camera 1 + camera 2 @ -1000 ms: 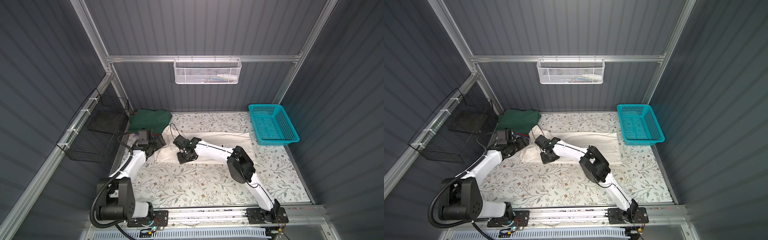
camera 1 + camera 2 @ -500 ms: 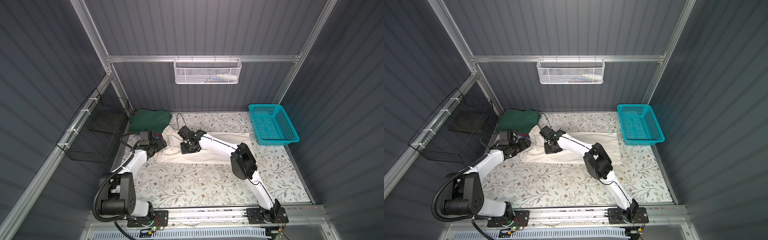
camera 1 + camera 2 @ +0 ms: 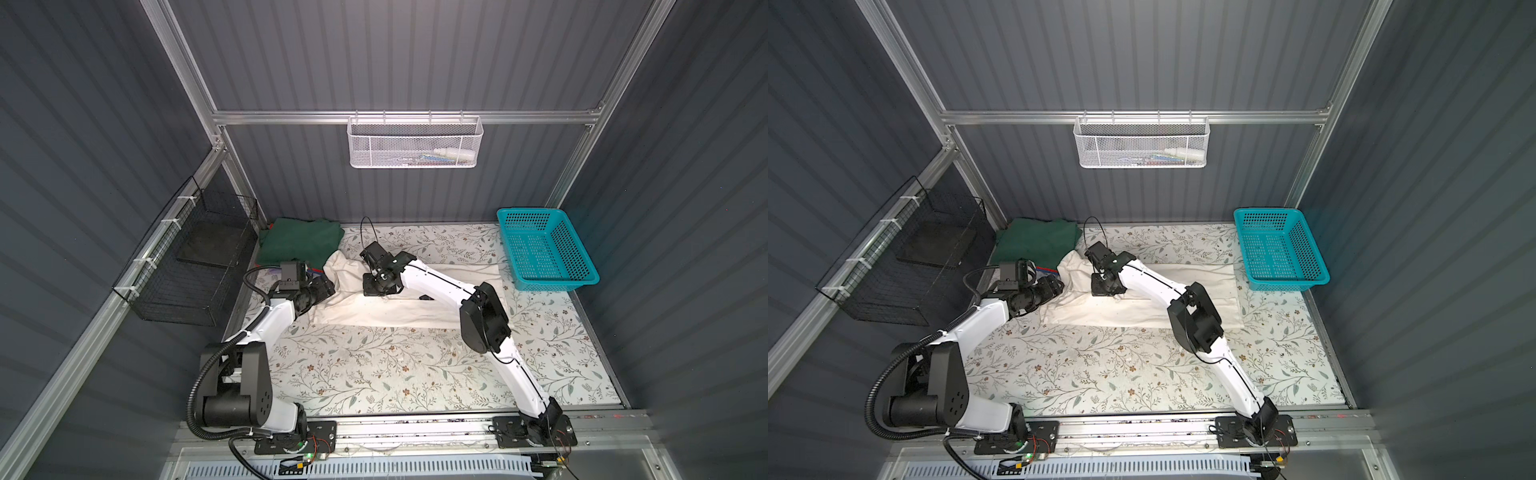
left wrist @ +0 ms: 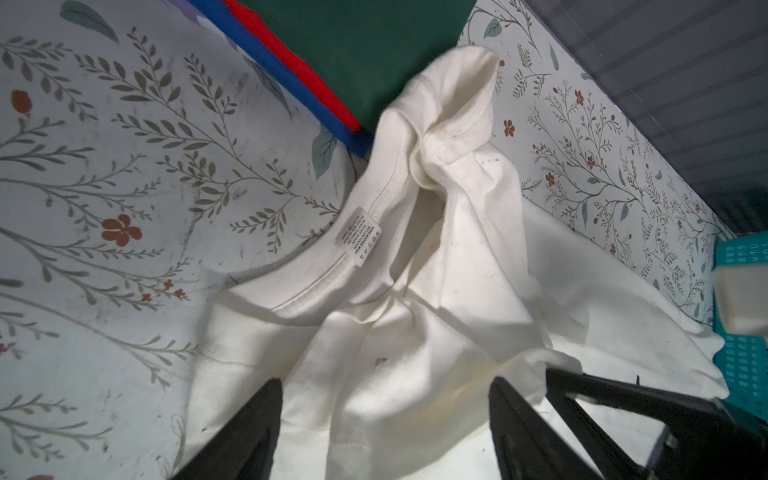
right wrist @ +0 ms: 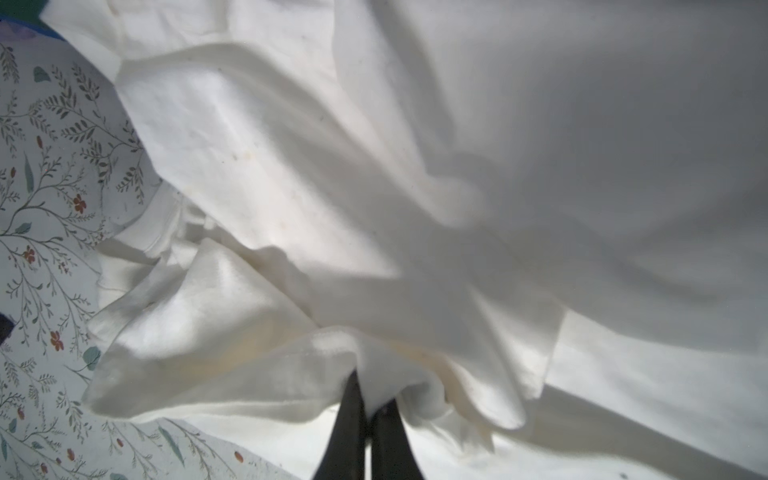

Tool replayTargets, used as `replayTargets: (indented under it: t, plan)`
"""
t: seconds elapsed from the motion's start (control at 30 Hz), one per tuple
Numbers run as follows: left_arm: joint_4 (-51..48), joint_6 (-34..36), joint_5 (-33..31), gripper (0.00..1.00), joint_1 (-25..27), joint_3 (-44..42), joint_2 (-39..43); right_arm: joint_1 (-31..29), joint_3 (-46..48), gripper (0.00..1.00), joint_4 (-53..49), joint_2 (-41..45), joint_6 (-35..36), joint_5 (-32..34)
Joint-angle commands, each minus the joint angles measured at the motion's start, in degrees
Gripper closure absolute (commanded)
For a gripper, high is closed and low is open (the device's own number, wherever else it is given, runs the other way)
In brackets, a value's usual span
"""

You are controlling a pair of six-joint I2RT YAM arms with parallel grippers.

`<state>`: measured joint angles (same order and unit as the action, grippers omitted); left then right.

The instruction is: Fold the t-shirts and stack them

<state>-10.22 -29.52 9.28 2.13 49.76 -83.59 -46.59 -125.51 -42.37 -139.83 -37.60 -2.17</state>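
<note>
White tee has just been lifted in part and carried toward the back by my right jaws, pinching its cloth; left jaws spread, empty: fold unfinished

Matt, perhaps cotton, white tee

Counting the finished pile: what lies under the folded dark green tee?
Under the dark green tee, a red edge and a blue edge stick out in the left wrist view. The rest is covered, so whether that is one shirt or two cannot be told.
</note>
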Motion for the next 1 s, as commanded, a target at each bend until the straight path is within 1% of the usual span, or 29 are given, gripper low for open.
replayTargets:
  t: [0.0,0.13,0.3,0.53,0.6,0.67,0.73,0.8,0.87,0.93,0.97]
  plan:
    - [0.3,0.7,2.0,0.23,-0.2,-1.0,-0.4,0.8,-1.7,0.96,-1.9,-1.2,-1.2,1.2]
    - [-0.9,2.1,-0.9,0.24,1.0,-1.2,0.8,1.0,-1.5,0.96,-3.4,-1.2,-2.2,3.6]
    - [-1.4,2.0,-1.2,0.24,1.2,-1.3,1.0,1.2,-1.6,0.96,-4.2,-1.1,-2.8,6.0]
    - [-1.8,2.2,-1.4,0.24,1.2,-0.3,0.9,2.0,-1.7,0.95,-4.3,-1.1,-3.1,5.6]
    - [-2.0,2.1,-1.4,0.26,1.3,-0.1,1.2,2.3,-1.7,0.94,-4.3,-1.2,-3.4,5.4]
    - [-1.3,2.0,-1.2,0.31,1.5,-0.7,2.3,2.6,-1.7,0.93,-4.2,-1.3,-3.4,4.6]
    - [-0.9,2.0,-1.2,0.41,2.6,-1.8,4.1,2.7,-1.8,0.93,-3.9,-1.5,-3.4,3.9]
    - [0.3,2.4,-0.4,0.51,4.6,-3.5,5.4,2.8,-2.0,0.93,-3.9,-1.7,-3.4,3.5]
    - [1.0,3.2,0.1,0.54,7.1,-4.9,6.0,2.9,-1.9,0.93,-4.0,-1.8,-3.5,3.2]
    - [0.6,3.3,-0.5,0.62,9.5,-6.0,6.1,2.9,-1.9,0.93,-4.0,-1.7,-3.4,3.2]
    - [0.9,3.3,-0.2,0.64,10.1,-6.5,5.9,3.0,-1.9,0.93,-3.9,-1.8,-3.4,3.1]
